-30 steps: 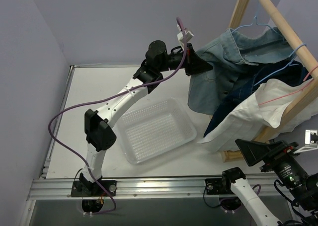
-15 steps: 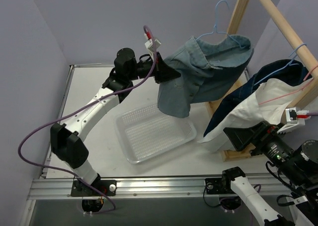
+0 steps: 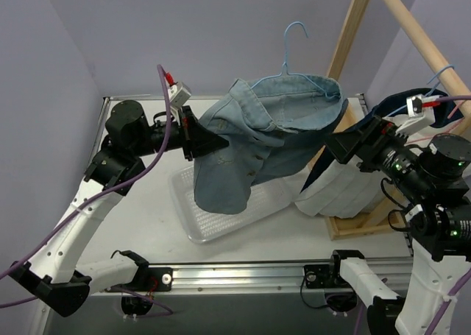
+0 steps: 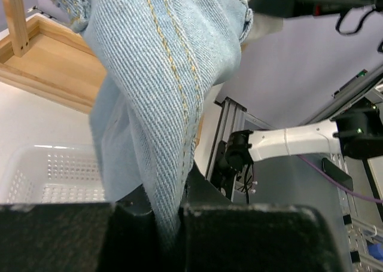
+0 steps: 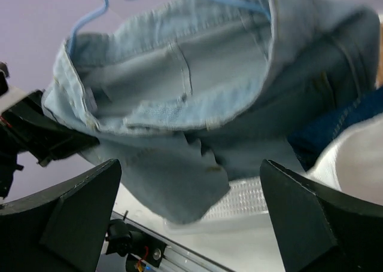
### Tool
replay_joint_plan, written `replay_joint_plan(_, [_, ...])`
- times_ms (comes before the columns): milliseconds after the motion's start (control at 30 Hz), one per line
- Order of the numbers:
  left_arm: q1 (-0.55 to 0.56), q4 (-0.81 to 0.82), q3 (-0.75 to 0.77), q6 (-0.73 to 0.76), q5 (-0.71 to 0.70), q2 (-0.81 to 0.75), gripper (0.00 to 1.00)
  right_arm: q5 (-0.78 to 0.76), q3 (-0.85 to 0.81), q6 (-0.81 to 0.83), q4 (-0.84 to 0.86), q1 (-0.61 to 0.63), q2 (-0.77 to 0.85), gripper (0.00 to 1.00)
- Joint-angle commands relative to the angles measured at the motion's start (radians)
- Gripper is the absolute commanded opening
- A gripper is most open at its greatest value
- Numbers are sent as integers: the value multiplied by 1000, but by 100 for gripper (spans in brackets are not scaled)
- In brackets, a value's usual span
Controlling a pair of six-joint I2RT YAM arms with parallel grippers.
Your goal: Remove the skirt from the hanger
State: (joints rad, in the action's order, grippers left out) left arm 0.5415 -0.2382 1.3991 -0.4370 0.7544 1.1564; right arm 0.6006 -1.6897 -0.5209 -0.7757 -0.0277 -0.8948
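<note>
At the tip of my left claw (image 3: 213, 140), the jaws are clamped on a seamed fold of the light-blue denim skirt (image 3: 257, 143). The wrist view shows the cloth running straight down between the black fingers (image 4: 239, 236), so I judge that this grip carries the garment's weight. From there the skirt hangs in the air above the clear perforated plastic basket (image 3: 190, 221). The pale blue wire hanger (image 3: 294, 51) is lodged in its waistband, its hook free and well apart from the wooden rack (image 3: 344, 37). Holding one side taut like this gives my other arm something to pull against. My right claw (image 3: 344, 145) is spread wide and grips nothing. It is aimed at the open waistband near the skirt's far edge, I think to take the hanger or the waist. The white garment (image 3: 331, 195) behind it hangs on the rack.
</note>
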Motion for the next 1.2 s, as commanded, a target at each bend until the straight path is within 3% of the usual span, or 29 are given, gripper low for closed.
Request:
replay_joint_plan(0, [2,-61,3,61,17,-52,2,106,-36,-25,165,-11,-47,96])
replay_joint_plan(233, [2,-150,-14,96,2,-66,2,136,62,-97,363,0,-127,94])
replay_joint_plan(300, [3,-161,-11,101,6,-57,2,82,62,-68,372,28,-156,94])
replay_joint_plan(367, [3,-190,-5,110,0,-43,2,-8,50,-50,366,171,-176,94])
replay_joint_plan(433, [5,-226,4,129,-12,-31,2,-157,35,-24,357,289,-223,94])
replay_joint_plan(467, [5,-237,8,136,-15,-27,2,-223,15,-13,345,410,-237,94])
replay_joint_plan(500, [3,-249,12,144,-13,-26,2,-372,6,1,340,470,-257,94])
replay_joint_plan(567, [5,-263,14,155,-20,-30,2,-467,-11,22,345,588,-276,93])
replay_joint_plan(667, [5,-312,31,179,-33,-31,2,-547,-24,33,355,650,-312,93])
replay_joint_plan(900, [3,-420,34,245,-58,-67,2,-593,-27,39,383,667,-312,92])
replay_joint_plan(1167, [2,-385,12,230,-1,-121,2,-624,-25,48,397,669,-360,90])
